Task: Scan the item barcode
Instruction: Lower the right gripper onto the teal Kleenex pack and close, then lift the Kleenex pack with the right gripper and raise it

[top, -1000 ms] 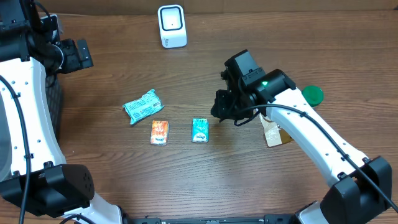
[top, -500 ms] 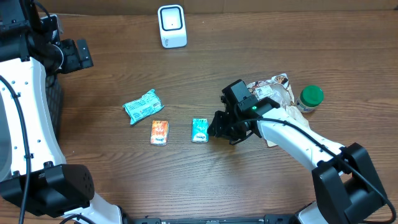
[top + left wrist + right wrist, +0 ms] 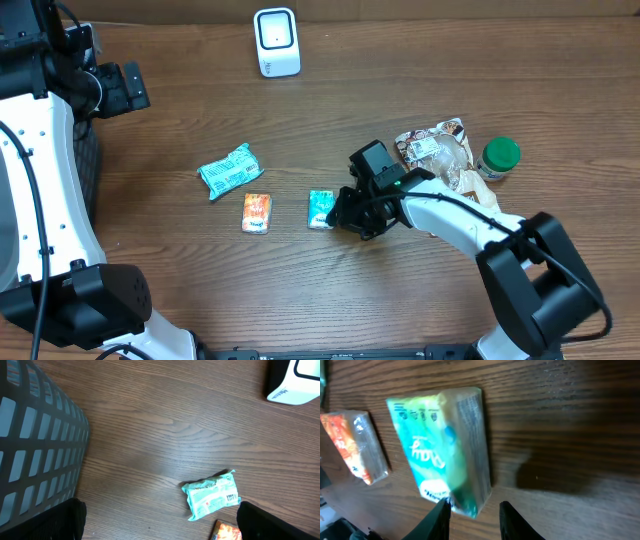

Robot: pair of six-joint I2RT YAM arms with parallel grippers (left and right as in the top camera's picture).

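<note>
A small teal pack (image 3: 321, 209) lies flat mid-table, with an orange pack (image 3: 257, 212) to its left and a teal pouch (image 3: 230, 170) further up-left. The white scanner (image 3: 276, 42) stands at the far edge. My right gripper (image 3: 345, 212) is low at the teal pack's right side. In the right wrist view the teal pack (image 3: 442, 455) fills the middle and its near corner sits at the gap of my right gripper (image 3: 475, 519), whose jaws stand apart. My left gripper (image 3: 162, 530) hangs wide open above bare wood, with the teal pouch (image 3: 211, 500) and the scanner (image 3: 295, 382) below it.
A dark mesh basket (image 3: 30, 450) stands at the table's left edge. A crumpled snack bag (image 3: 435, 150) and a green-lidded jar (image 3: 498, 157) lie beyond my right arm. The orange pack (image 3: 357, 442) is close beside the teal pack.
My right arm has swung down and left toward the small teal pack, uncovering the crumpled snack bag. The left arm has not moved.
</note>
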